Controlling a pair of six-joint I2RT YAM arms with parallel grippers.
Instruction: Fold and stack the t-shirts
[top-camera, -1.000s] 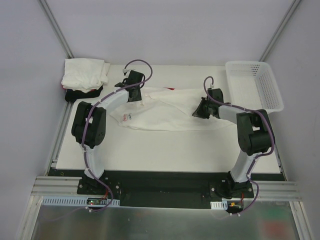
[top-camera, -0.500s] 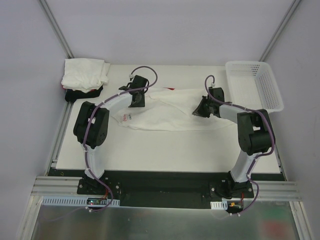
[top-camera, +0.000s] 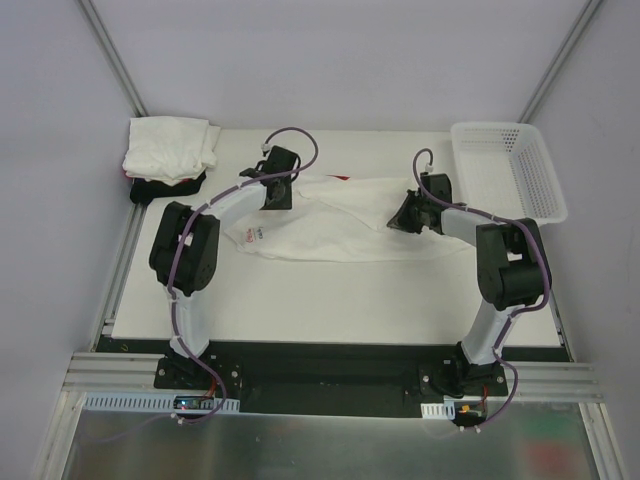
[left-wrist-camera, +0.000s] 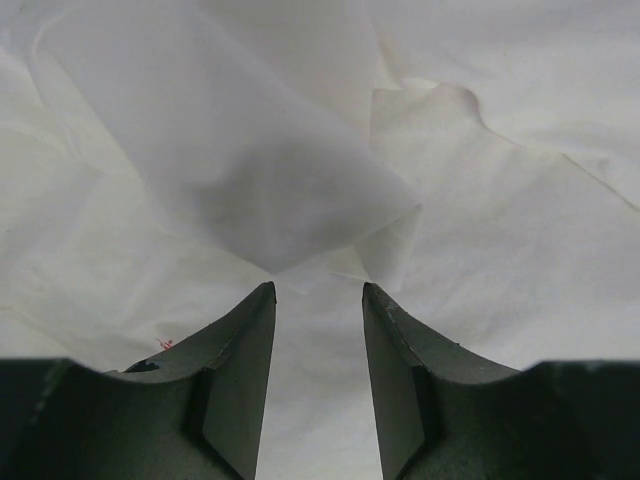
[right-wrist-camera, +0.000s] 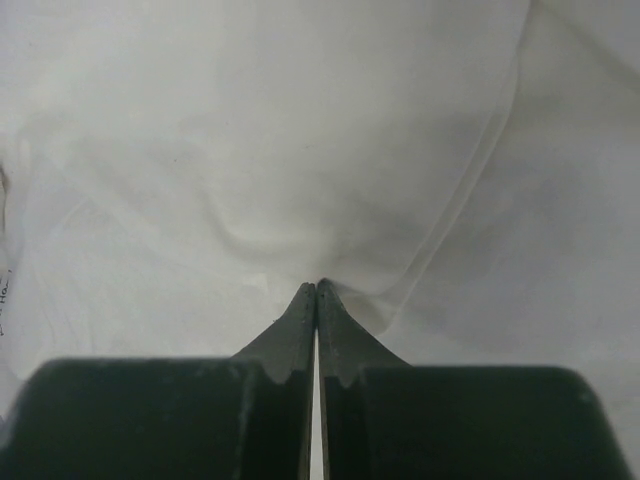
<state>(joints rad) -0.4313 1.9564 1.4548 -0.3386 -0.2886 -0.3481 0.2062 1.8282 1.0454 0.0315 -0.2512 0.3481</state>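
A white t-shirt (top-camera: 330, 225) lies spread across the middle of the table, with a small label near its left end. My left gripper (top-camera: 277, 194) hovers over its upper left part, jaws open, with a raised fold of the cloth (left-wrist-camera: 270, 180) just beyond the fingertips (left-wrist-camera: 250, 320). My right gripper (top-camera: 400, 222) is at the shirt's right end, shut on a pinch of the white cloth (right-wrist-camera: 330, 200). A pile of white shirts (top-camera: 170, 148) sits at the back left on top of a dark shirt (top-camera: 165, 187).
A white plastic mesh basket (top-camera: 507, 170) stands at the back right corner. A thin red edge (top-camera: 338, 179) shows at the shirt's far side. The table's (top-camera: 330, 300) near half is bare white surface.
My left gripper has moved a little to the right along the shirt's upper left edge. The right gripper has barely moved.
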